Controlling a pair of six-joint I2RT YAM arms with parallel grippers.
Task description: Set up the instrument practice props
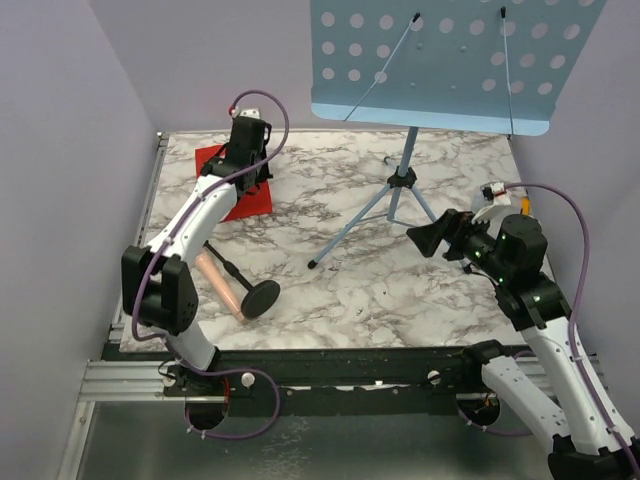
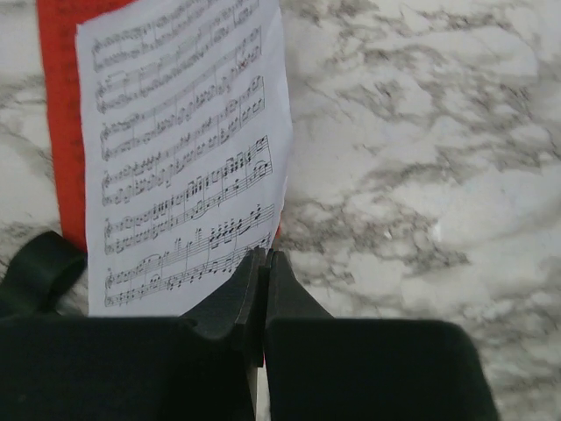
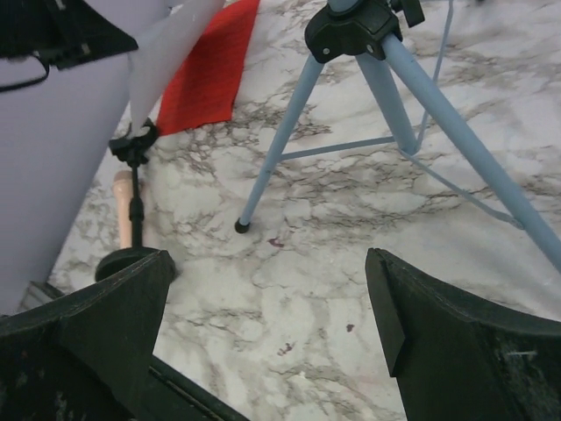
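The light blue perforated music stand (image 1: 440,60) stands on its tripod legs (image 3: 280,132) at the back right. The white sheet music (image 2: 184,132) is held up above the red sheet (image 2: 60,132) at the back left of the table. My left gripper (image 2: 264,254) is raised over the red sheet (image 1: 245,200), shut on the near right corner of the sheet music. The pinkish microphone (image 1: 218,282) lies on its side at the front left, with its black round base (image 1: 262,297) beside it. My right gripper (image 3: 269,263) is open and empty above the marble, right of the tripod (image 1: 400,190).
A small white box (image 1: 497,193) sits behind my right wrist at the table's right edge. Lavender walls close in the left, back and right sides. A metal rail (image 1: 330,365) runs along the front edge. The stand's front leg foot (image 3: 240,226) reaches toward the middle.
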